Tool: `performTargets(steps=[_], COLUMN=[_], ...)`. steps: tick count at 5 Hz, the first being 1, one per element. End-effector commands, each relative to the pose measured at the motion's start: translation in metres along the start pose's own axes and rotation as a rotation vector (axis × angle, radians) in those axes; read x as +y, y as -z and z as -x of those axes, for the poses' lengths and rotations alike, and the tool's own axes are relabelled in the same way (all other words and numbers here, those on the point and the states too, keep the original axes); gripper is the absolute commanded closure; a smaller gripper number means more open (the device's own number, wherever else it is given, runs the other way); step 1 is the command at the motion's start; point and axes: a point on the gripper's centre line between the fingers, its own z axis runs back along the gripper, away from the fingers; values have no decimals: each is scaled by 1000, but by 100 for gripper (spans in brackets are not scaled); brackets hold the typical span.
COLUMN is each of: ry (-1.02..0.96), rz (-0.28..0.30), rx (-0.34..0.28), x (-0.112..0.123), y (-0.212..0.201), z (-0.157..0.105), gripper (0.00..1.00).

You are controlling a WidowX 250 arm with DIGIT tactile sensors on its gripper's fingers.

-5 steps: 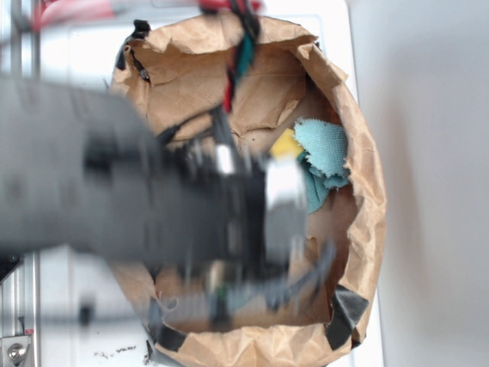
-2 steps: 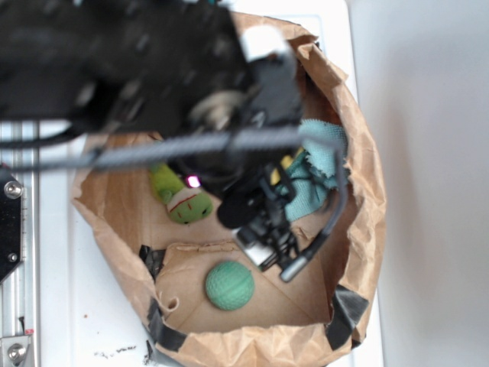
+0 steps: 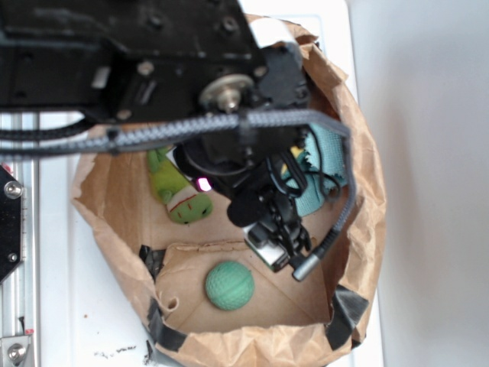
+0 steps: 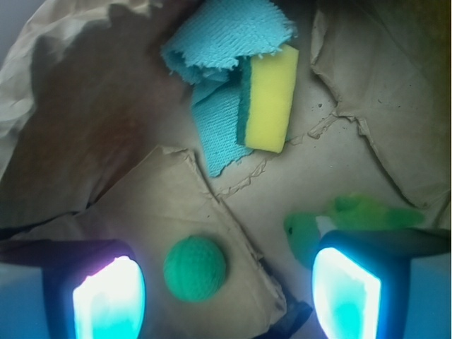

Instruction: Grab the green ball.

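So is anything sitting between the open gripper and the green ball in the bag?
Nothing visible does. In the wrist view the green ball lies bare on the paper between the fingers of the gripper; the plush toy sits off to one side.

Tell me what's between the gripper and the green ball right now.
Nothing: in the wrist view the green ball sits on bare brown paper between the open gripper's fingers.
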Motion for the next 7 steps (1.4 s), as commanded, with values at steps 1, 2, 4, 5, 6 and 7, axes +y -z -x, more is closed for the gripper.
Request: performTargets(steps=[1, 2, 4, 5, 6, 7], ry=[25, 56, 93, 121, 148, 117], rz=[4, -9, -31, -85, -113, -137], rx=[-6, 1, 3, 13, 23, 10], x=[-5, -9, -27, -29, -26, -24], y=[18, 28, 56, 75, 85, 87], z=[27, 39, 46, 53, 63, 67], gripper=[0, 0, 0, 0, 0, 100])
